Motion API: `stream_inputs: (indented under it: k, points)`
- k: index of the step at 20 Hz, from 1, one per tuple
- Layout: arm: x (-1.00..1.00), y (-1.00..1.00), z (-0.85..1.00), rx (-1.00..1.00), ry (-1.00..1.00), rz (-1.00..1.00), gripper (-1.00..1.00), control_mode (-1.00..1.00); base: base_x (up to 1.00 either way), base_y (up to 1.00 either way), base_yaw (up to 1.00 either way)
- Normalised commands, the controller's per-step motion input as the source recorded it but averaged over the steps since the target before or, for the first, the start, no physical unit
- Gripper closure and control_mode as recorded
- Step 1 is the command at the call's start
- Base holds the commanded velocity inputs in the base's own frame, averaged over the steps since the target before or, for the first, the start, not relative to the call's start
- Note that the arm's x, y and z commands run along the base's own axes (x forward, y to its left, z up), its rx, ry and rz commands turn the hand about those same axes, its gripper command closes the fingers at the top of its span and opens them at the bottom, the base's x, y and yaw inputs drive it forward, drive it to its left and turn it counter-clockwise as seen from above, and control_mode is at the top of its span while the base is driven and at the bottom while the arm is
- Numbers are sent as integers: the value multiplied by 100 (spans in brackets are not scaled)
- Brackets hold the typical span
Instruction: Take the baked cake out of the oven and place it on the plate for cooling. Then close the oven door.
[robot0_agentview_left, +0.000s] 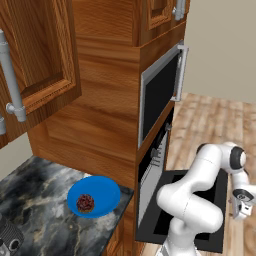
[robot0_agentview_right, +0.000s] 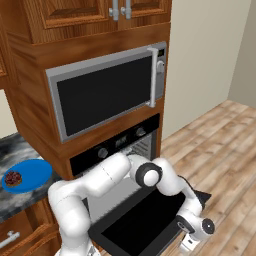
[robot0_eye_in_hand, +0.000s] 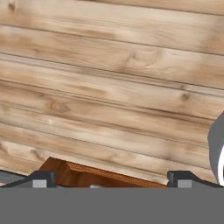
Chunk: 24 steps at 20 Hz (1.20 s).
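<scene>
The baked cake (robot0_agentview_left: 85, 203) (robot0_agentview_right: 12, 177) lies on the plate (robot0_agentview_left: 102, 192) (robot0_agentview_right: 35, 172), which rests on the dark marble counter left of the oven (robot0_agentview_left: 150, 170) (robot0_agentview_right: 120, 142). The oven door (robot0_agentview_left: 150, 225) (robot0_agentview_right: 140, 225) hangs fully open, lying flat and level out from the oven. My arm bends down over the door. My gripper (robot0_agentview_left: 239, 214) (robot0_agentview_right: 188, 244) (robot0_eye_in_hand: 111, 179) hangs just past the door's outer edge, low above the floor. It is open and holds nothing. In the hand view its fingertips (robot0_eye_in_hand: 41, 177) stand wide apart over the wooden floorboards.
A silver-framed microwave (robot0_agentview_left: 160, 95) (robot0_agentview_right: 105, 95) sits shut above the oven, with wooden cabinets (robot0_agentview_left: 40, 60) higher up. The marble counter (robot0_agentview_left: 35, 195) (robot0_agentview_right: 15, 202) runs left. Wooden floor (robot0_agentview_right: 220, 135) spreads to the right. A reddish-brown wooden edge (robot0_eye_in_hand: 87, 173) shows low in the hand view.
</scene>
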Motion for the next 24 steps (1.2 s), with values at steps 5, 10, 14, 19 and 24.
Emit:
stream_inputs:
  k: [5,10,14,19,24]
  points:
    - [22,4,-17,13,2,0,-100,-100,0,0,0]
    - [21,5,-13,15,0,0,-100,-100,0,0,0]
    - [18,2,-13,15,0,0,-100,-100,0,0,0]
    - [15,8,-11,14,0,0,-100,-100,0,0,0]
    - [11,25,-11,18,0,0,-100,-100,0,0,0]
